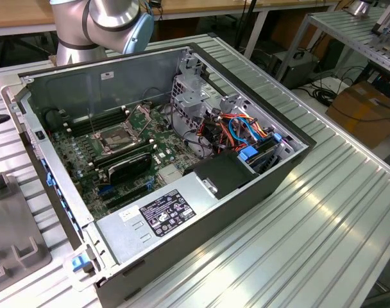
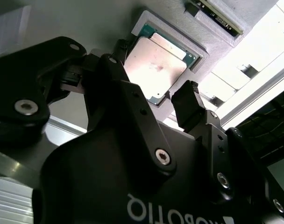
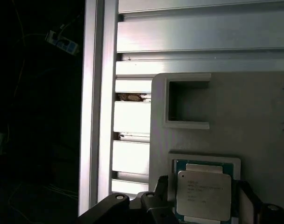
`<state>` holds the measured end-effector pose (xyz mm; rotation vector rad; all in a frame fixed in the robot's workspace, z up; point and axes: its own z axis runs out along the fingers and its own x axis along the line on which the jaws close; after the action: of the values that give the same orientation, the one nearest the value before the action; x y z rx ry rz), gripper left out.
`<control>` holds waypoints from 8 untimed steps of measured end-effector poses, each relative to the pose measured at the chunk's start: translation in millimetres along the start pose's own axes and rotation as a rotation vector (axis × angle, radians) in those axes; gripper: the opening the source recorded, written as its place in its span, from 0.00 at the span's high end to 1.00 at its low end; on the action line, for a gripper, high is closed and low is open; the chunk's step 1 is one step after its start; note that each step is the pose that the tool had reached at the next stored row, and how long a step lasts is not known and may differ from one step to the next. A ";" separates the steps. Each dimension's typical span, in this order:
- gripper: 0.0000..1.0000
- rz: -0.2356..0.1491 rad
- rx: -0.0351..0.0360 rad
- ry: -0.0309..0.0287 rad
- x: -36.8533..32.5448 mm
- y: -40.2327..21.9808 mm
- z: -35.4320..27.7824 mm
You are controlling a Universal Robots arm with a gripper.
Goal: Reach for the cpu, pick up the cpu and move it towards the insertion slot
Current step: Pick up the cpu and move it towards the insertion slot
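gripper (image 2: 154, 71) — fingers spread, gripping nothing | cpu (image 2: 157, 63) lies between them — seated in grey tray (image 2: 177, 18)

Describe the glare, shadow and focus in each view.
Second wrist view: glare washes out the cpu face between the dark fingers. First wrist view: off the table's edge it is black; the cpu is evenly lit. Exterior view: the ribbed table reflects bright streaks.
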<state>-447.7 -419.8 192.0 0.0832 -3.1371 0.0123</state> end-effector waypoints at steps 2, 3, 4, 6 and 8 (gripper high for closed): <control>0.34 -0.002 0.0000 -0.0002 0.0 -0.1 0.2; 0.34 -0.002 0.0001 -0.0003 -0.1 -0.2 0.3; 0.34 -0.003 0.0001 -0.0004 -0.1 -0.4 0.4; 0.34 -0.012 0.0005 -0.0003 0.0 -1.0 1.8; 0.34 -0.015 0.0016 0.0000 -0.2 -1.1 2.5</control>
<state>-447.4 -420.8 189.5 0.1066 -3.1364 0.0147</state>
